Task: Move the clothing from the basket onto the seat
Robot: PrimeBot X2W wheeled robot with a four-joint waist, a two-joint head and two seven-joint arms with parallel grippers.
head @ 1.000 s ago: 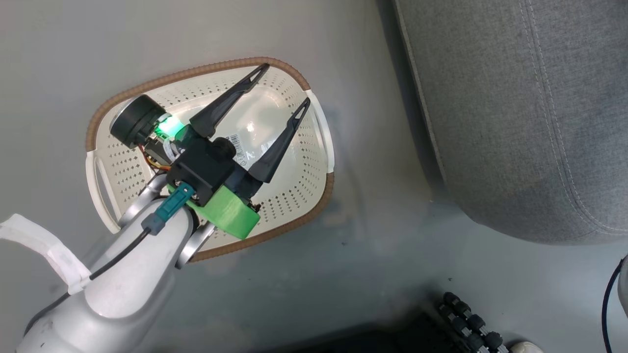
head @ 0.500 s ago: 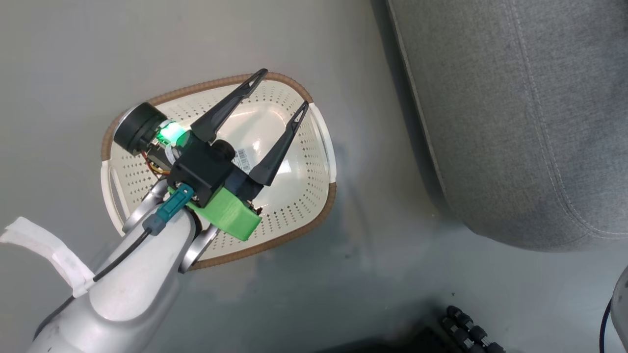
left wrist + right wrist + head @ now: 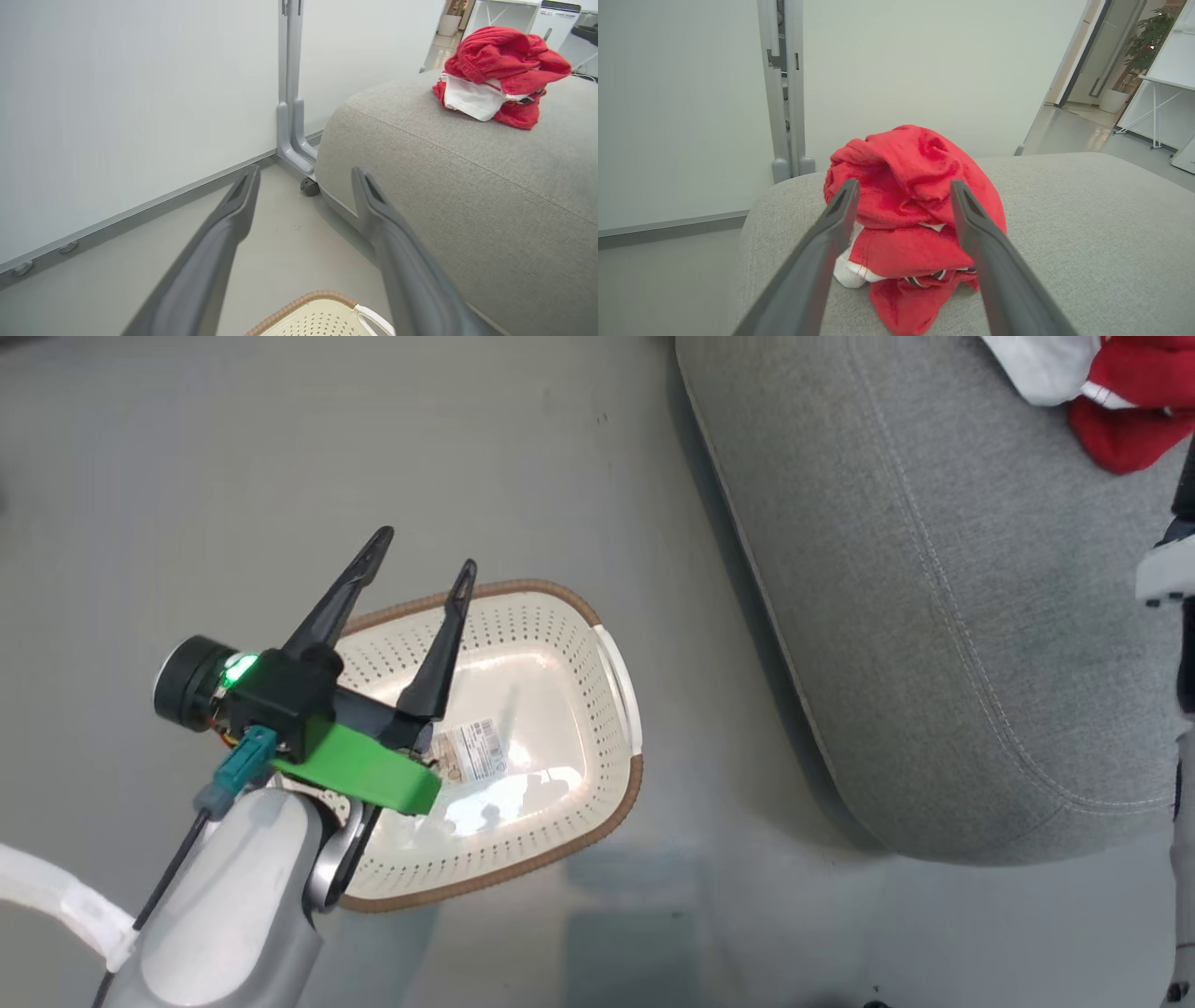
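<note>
The clothing (image 3: 915,210) lies heaped on the seat (image 3: 1064,224), toward its far edge, straight ahead of the nearer right gripper (image 3: 903,186). Its fingers (image 3: 831,224) are spread, perhaps brushing cloth. The left gripper (image 3: 425,549), also spread, hovers over the empty-looking basket (image 3: 509,586).

Red clothing (image 3: 500,70) atop grey seat (image 3: 467,186)

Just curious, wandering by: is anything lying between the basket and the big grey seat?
No: bare grey floor separates the basket from the seat, seen in the head view.
</note>
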